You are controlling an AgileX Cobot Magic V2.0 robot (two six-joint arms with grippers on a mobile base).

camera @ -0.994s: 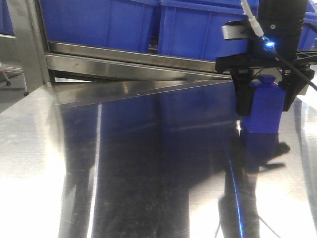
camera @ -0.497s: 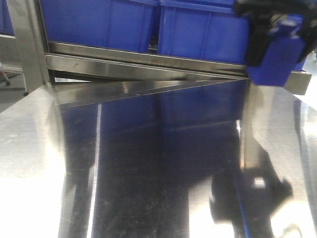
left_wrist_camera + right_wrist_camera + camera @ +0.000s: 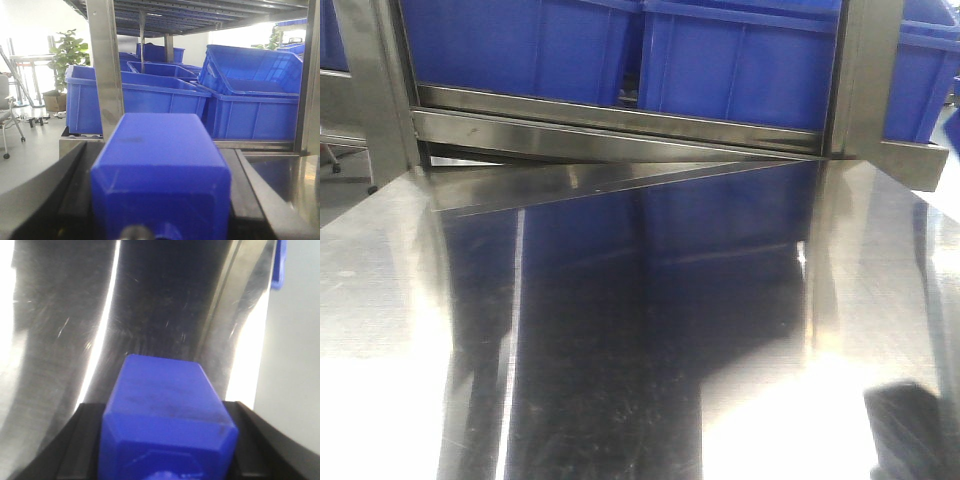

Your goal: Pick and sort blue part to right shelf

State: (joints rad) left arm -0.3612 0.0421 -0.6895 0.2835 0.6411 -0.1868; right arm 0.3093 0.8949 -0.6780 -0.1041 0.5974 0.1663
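plainly, our left gripper [image 3: 161, 172] clamps a blue part [image 3: 160, 145], our right gripper [image 3: 165, 427] a second blue part [image 3: 162, 390]; approaching carelessly, we could strike the right shelf [image 3: 106, 60].

Shelf [image 3: 620, 125]: behind table [image 3: 620, 350].
Bins [image 3: 520, 45]: on shelf, side by side.
L part [image 3: 160, 170]: betw my L jaws, facing bins.
R part [image 3: 165, 400]: betw my R jaws, over table.

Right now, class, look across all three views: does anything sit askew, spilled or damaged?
Yes: in the left wrist view, the upper large blue plastic bin on the right of the stainless-steel rack sits tilted, its rim slanting, propped in the blue bin below it. No spill or damage shows.
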